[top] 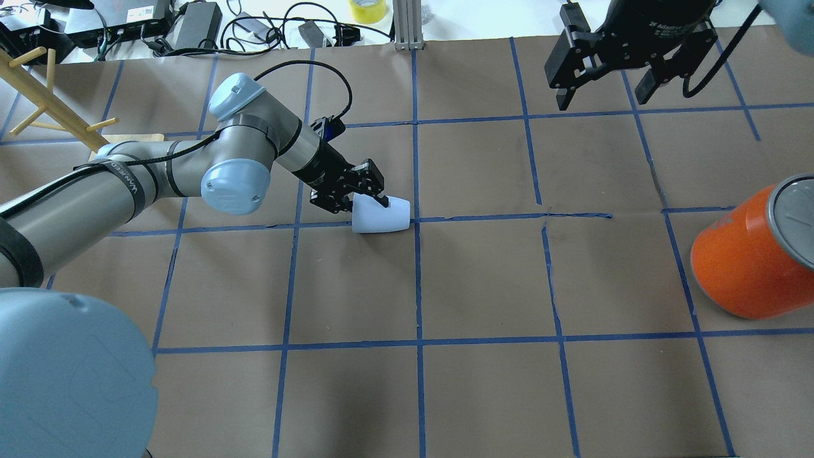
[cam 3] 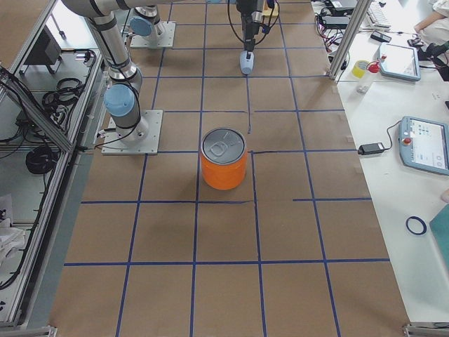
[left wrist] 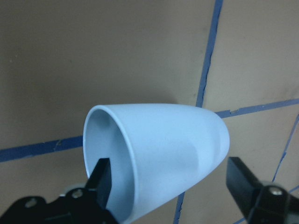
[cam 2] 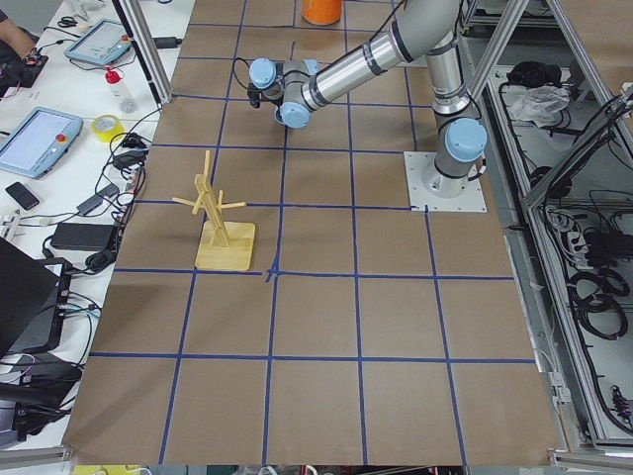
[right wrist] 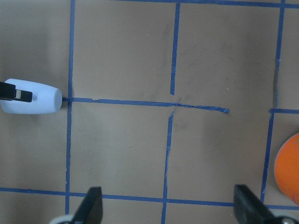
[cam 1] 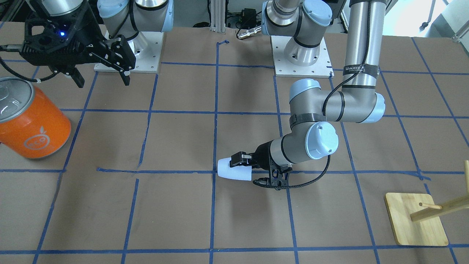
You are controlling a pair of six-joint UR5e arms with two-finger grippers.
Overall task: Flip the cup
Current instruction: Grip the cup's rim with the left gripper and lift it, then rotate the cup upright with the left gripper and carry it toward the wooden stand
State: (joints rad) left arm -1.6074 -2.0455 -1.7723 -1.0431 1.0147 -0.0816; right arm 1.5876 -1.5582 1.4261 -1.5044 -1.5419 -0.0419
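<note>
The orange can (top: 750, 254) is standing tall toward the bench's right end, and the wooden rack (cam 1: 416, 220) is occupying the ground in the left half toward the operators' edge, its pegs jutting sideways. The left arm (top: 159, 172) is reaching low across the left half to the cup (top: 380, 214) at mid-bench. Bare paper is stretching from cup to can and along the operators' edge, with the right gripper (top: 600, 102) hanging, seemingly high, over the right half.

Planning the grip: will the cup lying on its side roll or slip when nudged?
Probably rolls in a curve: the cup lies on its side and tapers. Its smooth wall looks slippery. Likely light, being small and thin-walled.
</note>
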